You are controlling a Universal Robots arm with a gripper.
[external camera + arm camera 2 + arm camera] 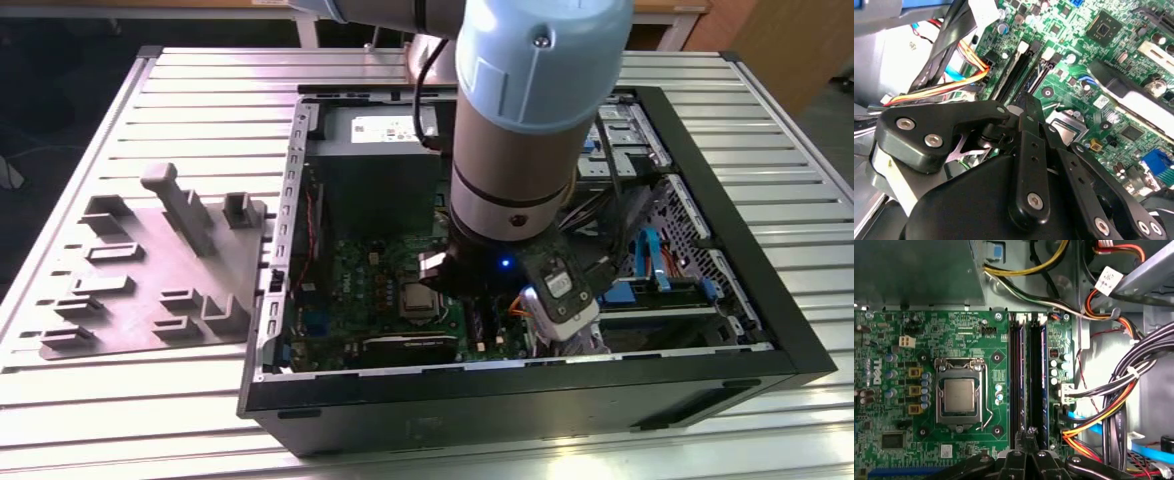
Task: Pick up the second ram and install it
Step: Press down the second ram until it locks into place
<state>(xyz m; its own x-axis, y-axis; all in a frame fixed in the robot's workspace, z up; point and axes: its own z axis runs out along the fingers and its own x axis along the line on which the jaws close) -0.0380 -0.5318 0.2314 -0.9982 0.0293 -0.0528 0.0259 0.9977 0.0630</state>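
Crowding fingers (pixel 1027 436): cables (pixel 1114 405) (motherboard (pixel 914 360))

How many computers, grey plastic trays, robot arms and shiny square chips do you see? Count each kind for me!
computer case: 1
grey plastic fixture: 1
robot arm: 1
processor: 1
Total: 4

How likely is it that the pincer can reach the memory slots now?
Probably yes: the pincer sits right at the memory slots, and the cable bundle lies beside them, not across.
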